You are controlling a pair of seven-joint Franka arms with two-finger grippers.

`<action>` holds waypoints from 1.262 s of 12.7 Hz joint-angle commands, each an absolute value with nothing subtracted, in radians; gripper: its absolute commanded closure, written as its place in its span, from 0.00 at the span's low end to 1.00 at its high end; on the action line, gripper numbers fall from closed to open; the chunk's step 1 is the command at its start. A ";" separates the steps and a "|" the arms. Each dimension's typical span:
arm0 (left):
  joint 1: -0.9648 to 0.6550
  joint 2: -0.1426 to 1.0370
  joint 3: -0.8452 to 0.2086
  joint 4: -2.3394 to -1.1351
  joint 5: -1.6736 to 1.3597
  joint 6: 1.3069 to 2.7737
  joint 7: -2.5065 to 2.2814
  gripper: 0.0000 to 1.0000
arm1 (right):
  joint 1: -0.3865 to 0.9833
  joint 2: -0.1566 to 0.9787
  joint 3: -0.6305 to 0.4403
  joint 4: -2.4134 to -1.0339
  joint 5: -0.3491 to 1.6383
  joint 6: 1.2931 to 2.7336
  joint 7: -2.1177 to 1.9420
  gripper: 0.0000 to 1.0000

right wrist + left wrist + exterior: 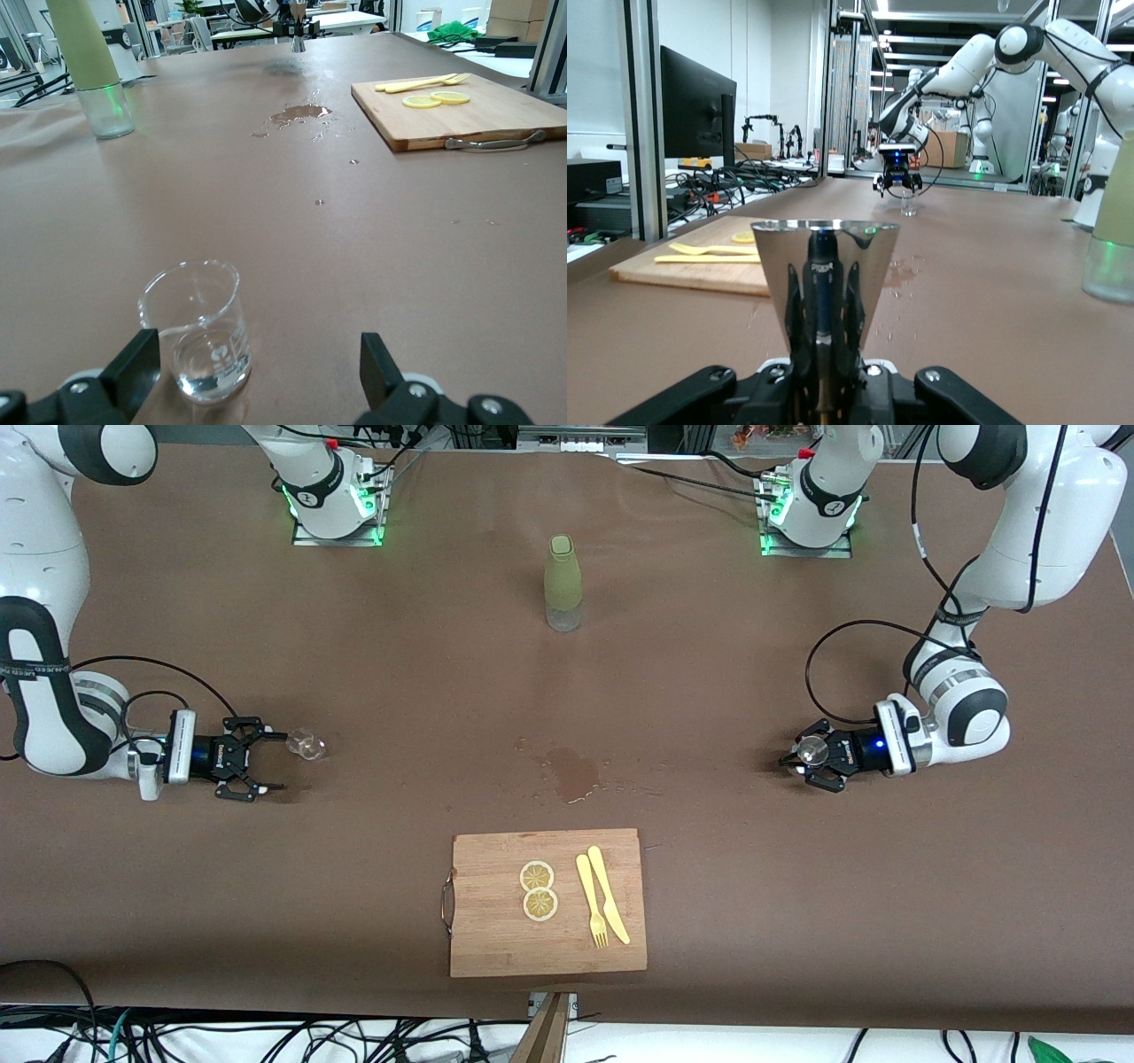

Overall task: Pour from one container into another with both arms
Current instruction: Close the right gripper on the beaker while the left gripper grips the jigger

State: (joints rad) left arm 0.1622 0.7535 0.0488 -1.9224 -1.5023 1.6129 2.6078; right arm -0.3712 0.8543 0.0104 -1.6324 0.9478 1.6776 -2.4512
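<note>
1. The left gripper (808,764) has its jaws clamped on a shiny metal funnel-shaped cup (826,266), held low over the bench (797,886) at the left arm's end, mouth up.
2. The right gripper (266,759) has its jaws spread wide and holds nothing; it sits low at the right arm's end of the bench.
3. A small clear glass beaker (199,329) stands upright on the bench just beside one of the right gripper's fingers, with a little clear liquid at its bottom.
4. A wet spill (573,773) marks the bench mid-way between the two grippers.
5. A pale green bottle (563,583) stands upright, farther from the front camera than the spill.
6. A wooden cutting board (496,939) lies nearer the camera, carrying two lemon slices (538,890), a yellow fork (592,903) and a yellow knife (609,895)
</note>
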 commanded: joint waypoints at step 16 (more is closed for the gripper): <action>0.097 0.758 -0.093 -1.876 -1.598 1.710 2.450 1.00 | -0.284 0.850 -0.052 -1.690 0.931 1.632 -2.557 0.03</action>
State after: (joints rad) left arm 0.1084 0.7553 -0.0836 -1.8932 -1.5651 1.6833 2.4633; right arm -0.2956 0.8543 -0.0441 -1.6891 0.9357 1.6360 -2.5591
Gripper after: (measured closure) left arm 0.916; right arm 0.018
